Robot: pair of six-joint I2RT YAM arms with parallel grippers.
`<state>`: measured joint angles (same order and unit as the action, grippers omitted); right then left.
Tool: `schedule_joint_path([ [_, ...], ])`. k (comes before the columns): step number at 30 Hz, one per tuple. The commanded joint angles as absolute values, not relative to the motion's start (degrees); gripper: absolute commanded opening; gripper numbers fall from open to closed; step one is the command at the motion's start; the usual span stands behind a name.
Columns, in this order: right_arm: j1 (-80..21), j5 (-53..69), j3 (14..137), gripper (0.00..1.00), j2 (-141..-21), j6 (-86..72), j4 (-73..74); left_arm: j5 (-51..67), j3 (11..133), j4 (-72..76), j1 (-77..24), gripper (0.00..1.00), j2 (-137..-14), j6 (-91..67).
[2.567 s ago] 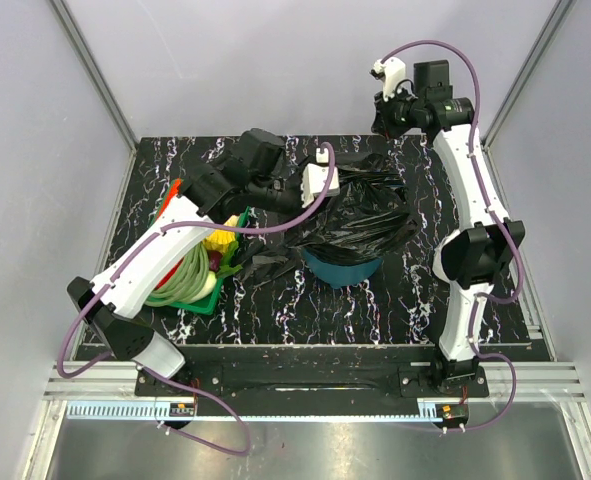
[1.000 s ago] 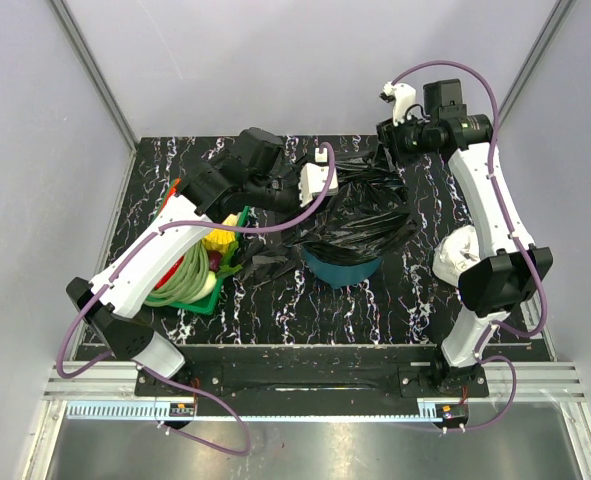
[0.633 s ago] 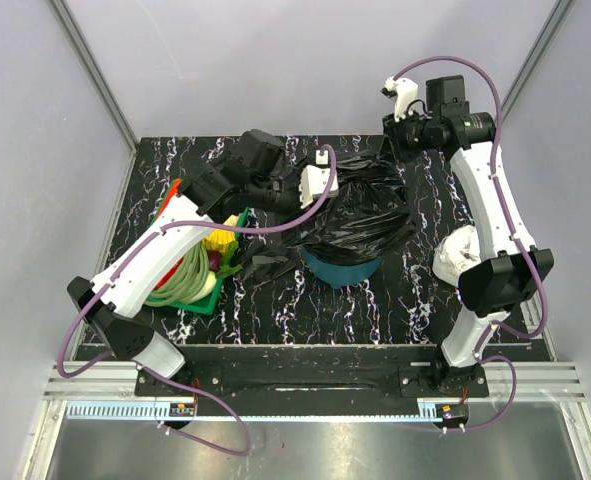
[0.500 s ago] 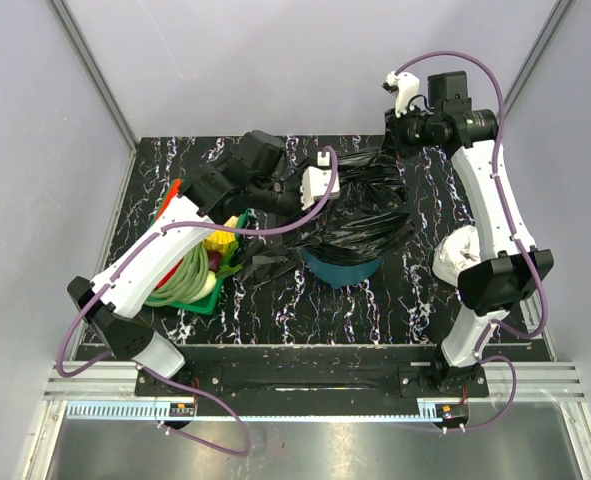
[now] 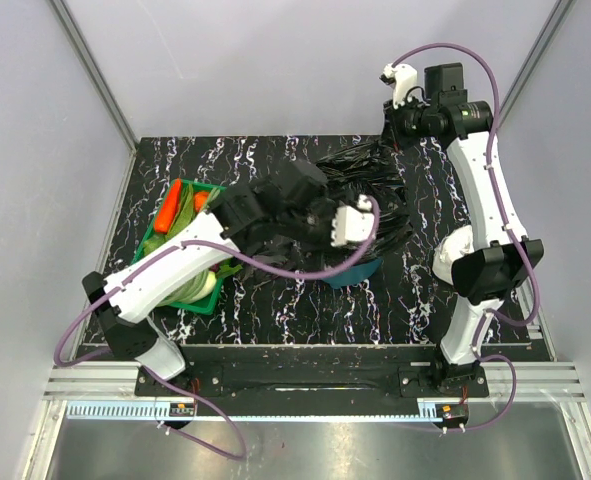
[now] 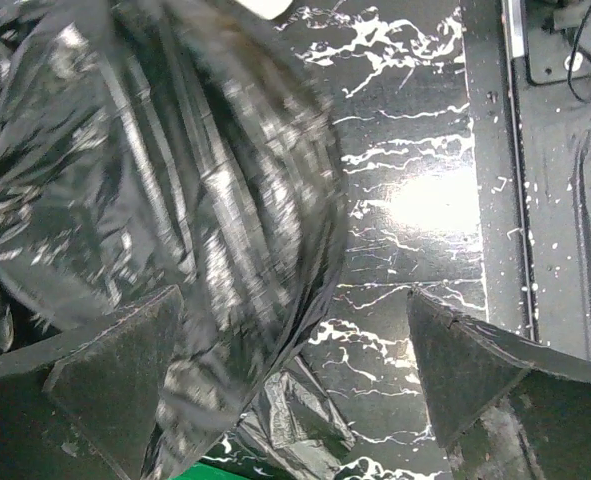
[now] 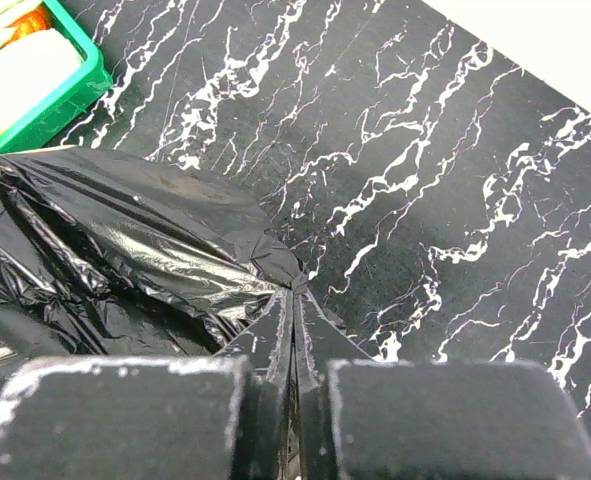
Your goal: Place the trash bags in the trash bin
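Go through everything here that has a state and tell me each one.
trash bin: mostly covered
large trash bag: draped over the trash bin
small trash bag: crumpled on the table, outside the bin
left gripper: open
right gripper: shut on the large trash bag
vegetable tray: holds vegetables

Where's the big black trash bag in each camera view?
Top external: trash bag at centre, partly behind the left arm.
Left wrist: it fills the left half.
Right wrist: lower left, pinched in the right tool.
Shared landmark: green tray, left of it from above, top-left on right wrist.
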<state>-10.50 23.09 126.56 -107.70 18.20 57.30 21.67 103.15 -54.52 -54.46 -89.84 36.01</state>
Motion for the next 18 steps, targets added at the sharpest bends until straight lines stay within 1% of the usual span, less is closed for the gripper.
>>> schedule_joint_path([
  [1,-11.07,21.45,130.43,0.03,-109.25,19.07,58.27,8.72,105.47,-54.41,-61.24,0.99,-90.97,40.25],
  [6,-11.07,21.36,134.55,0.02,-112.05,18.81,60.11,0.27,105.38,-51.77,-67.75,0.99,-92.55,42.62],
  [7,-11.07,21.44,135.17,0.03,-112.41,18.81,60.64,-3.39,105.12,-51.07,-69.42,0.99,-92.98,43.15],
  [12,-11.07,21.18,135.44,0.03,-113.55,18.9,61.26,-14.13,101.34,-45.36,-74.17,0.99,-94.83,47.8],
  [18,-11.16,21.18,135.61,0.03,-113.99,18.9,61.52,-15.2,99.59,-41.05,-74.88,0.99,-96.06,50.79],
])
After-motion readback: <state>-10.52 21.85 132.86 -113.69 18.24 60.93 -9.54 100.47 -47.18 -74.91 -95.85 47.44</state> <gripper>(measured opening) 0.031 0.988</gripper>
